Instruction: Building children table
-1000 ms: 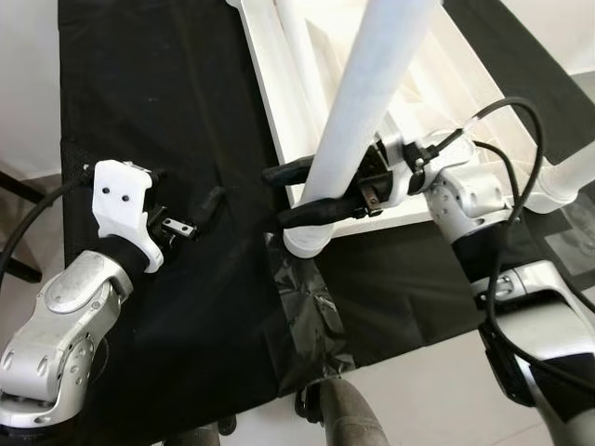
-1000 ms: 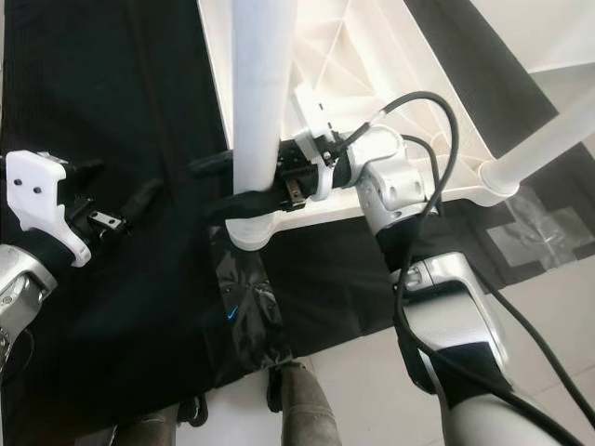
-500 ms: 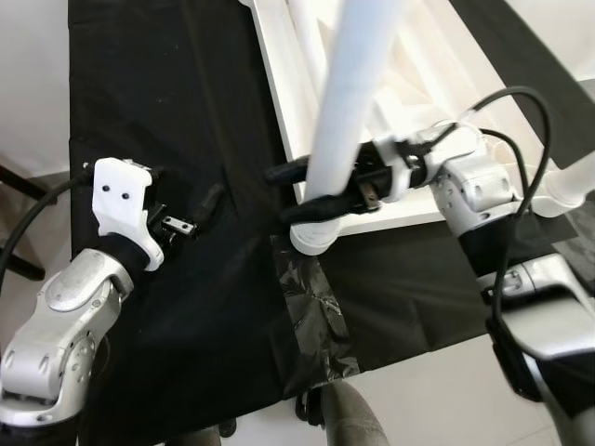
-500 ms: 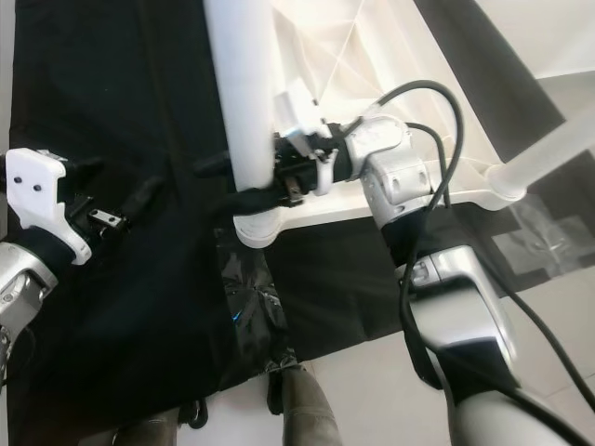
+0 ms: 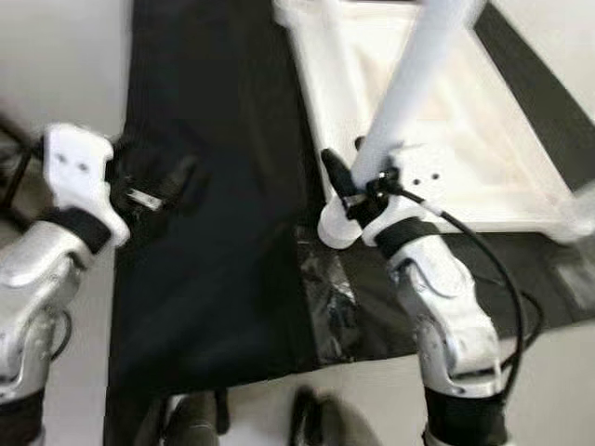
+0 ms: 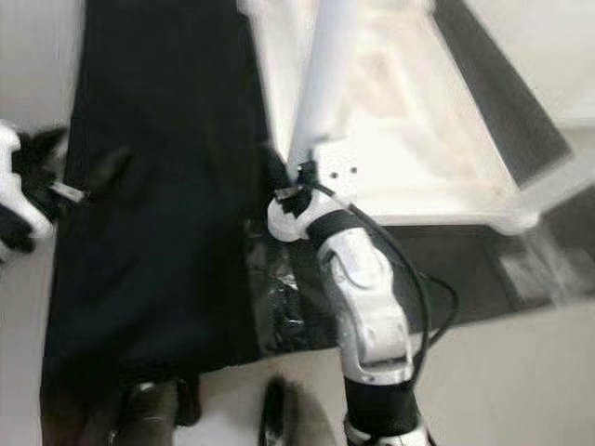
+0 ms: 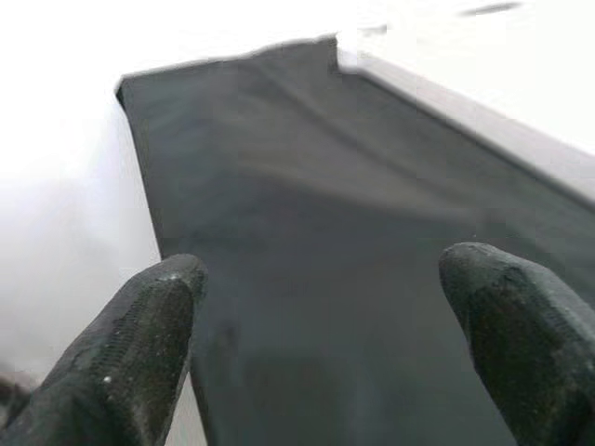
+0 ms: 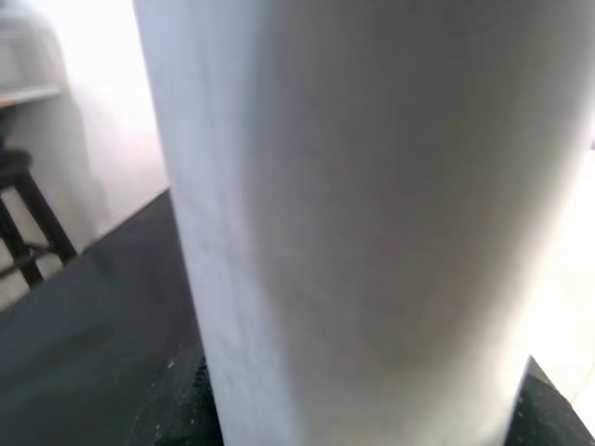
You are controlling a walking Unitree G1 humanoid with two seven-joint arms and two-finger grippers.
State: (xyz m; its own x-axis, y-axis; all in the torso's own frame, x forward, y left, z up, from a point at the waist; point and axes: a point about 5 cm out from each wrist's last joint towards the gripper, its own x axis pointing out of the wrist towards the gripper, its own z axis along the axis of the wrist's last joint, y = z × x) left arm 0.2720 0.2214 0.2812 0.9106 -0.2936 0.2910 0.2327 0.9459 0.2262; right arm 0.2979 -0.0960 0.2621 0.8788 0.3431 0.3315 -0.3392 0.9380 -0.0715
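A white children's table [image 5: 483, 149] lies upside down on a black mat [image 5: 214, 269]. A white round leg [image 5: 409, 84] rises at a slant from its near left corner. My right gripper [image 5: 358, 190] is shut on the leg just above its base, one black finger [image 5: 335, 172] showing on the leg's left side. In the right wrist view the leg [image 8: 353, 214] stands very close. My left gripper [image 5: 160, 181] hovers open over the mat to the left, apart from the table; its fingertips [image 7: 158, 307] are spread with nothing between them.
A patch of shiny black tape [image 5: 330, 297] lies on the mat just below the leg's base. Pale floor borders the mat on the left and along the near edge. A person's feet [image 5: 316, 423] stand at the mat's near edge. Another table corner [image 5: 576, 209] lies at far right.
The whole picture has shifted and blurred, so the camera moved. My right forearm now comes up from below the leg instead of from its right, still holding it. The left gripper stays open.
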